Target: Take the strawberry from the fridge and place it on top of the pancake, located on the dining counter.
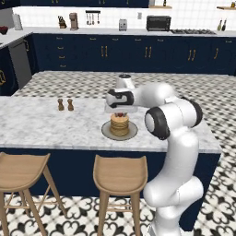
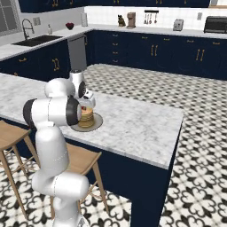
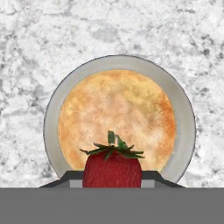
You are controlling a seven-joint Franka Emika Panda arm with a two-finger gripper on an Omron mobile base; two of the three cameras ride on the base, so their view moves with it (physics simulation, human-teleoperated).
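Observation:
My gripper [image 1: 119, 111] hangs just above the pancake [image 1: 119, 124], shut on the small red strawberry [image 1: 120, 114]. In the hand view the strawberry [image 3: 112, 168] with its green leaves sits between the dark fingertips [image 3: 65, 177], over the near edge of the golden pancake [image 3: 117, 109]. The pancake stack rests on a round grey plate [image 3: 51, 127] on the marble dining counter [image 1: 41, 124]. From the right base view, the strawberry [image 2: 84, 108] sits right above the stack [image 2: 86, 118], partly behind my arm.
Two small brown shakers [image 1: 65, 105] stand on the counter left of the plate [image 1: 107, 133]. Wooden stools [image 1: 120, 174] line the counter's near side. The counter's right edge [image 2: 179, 116] is close by. Navy cabinets and a wall counter with a toaster oven [image 1: 158, 23] lie beyond.

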